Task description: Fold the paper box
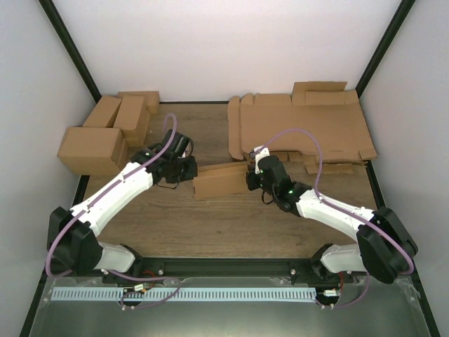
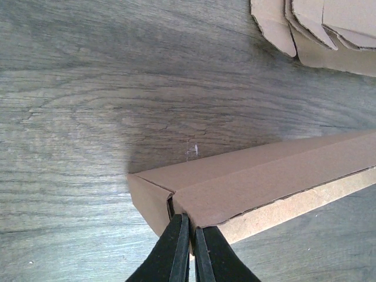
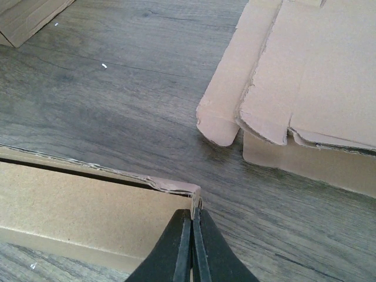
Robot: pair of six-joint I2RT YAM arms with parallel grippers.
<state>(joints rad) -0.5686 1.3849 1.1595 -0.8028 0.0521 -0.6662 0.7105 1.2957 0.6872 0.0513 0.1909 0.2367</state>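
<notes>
The paper box (image 1: 221, 181) is a long, low brown cardboard box lying across the middle of the wooden table. My left gripper (image 1: 186, 170) is at its left end. In the left wrist view that gripper (image 2: 189, 226) is shut on the wall at the box's (image 2: 264, 176) corner, where a flap seam shows. At the other end, my right gripper (image 1: 250, 180) pinches the end wall. The right wrist view shows this gripper (image 3: 192, 220) shut on the thin cardboard edge at the corner of the box (image 3: 76, 205), beside its pale inner side.
Several finished brown boxes (image 1: 105, 133) stand at the back left. A pile of flat die-cut sheets (image 1: 302, 130) lies at the back right, close behind the right gripper, with its flaps (image 3: 305, 76) (image 2: 329, 29) reaching toward the box. White walls enclose the table.
</notes>
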